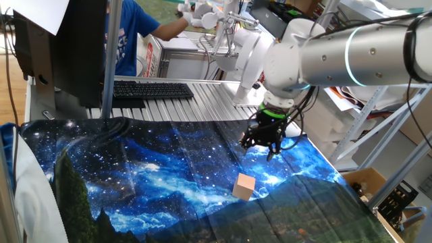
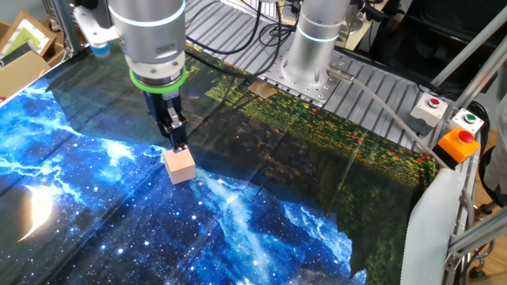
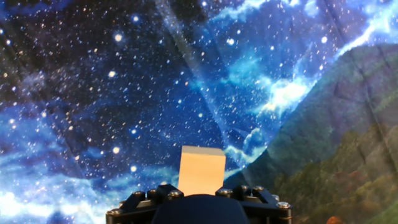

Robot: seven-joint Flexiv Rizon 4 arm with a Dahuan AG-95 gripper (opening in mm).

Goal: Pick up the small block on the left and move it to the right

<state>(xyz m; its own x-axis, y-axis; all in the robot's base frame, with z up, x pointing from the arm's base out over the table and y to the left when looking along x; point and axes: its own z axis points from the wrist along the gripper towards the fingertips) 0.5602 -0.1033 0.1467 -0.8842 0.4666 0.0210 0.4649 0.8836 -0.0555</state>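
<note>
the gripper (image 1: 268,144) hangs above the cloth, pointing down, with its dark fingers (image 2: 176,128) spread apart and nothing between them; whether they are fully open i cannot tell (the hand view shows only the black base of the hand (image 3: 199,205) at the bottom edge, not the tips). in one fixed view the gripper is clearly off the cloth and apart from the small block (image 1: 244,186), which sits lower in the picture, nearer the camera. in the other fixed view the fingertips appear just above the block's (image 2: 180,166) top edge, but that is a matter of angle and contact cannot be confirmed there. the block is a plain light tan wooden cube resting flat on the galaxy-print cloth (image 1: 135,182), on a bright blue streak close to where the starry print gives way to a dark green landscape print. in the hand view the block (image 3: 202,169) stands just beyond the hand's base, near centre. above the gripper a green ring (image 2: 158,79) circles the silver wrist. past the cloth lie a ribbed metal tabletop (image 1: 202,101) and a black keyboard (image 1: 152,90), and in the other fixed view the arm's base (image 2: 309,55) and a button box (image 2: 459,142) stand at the far side
</note>
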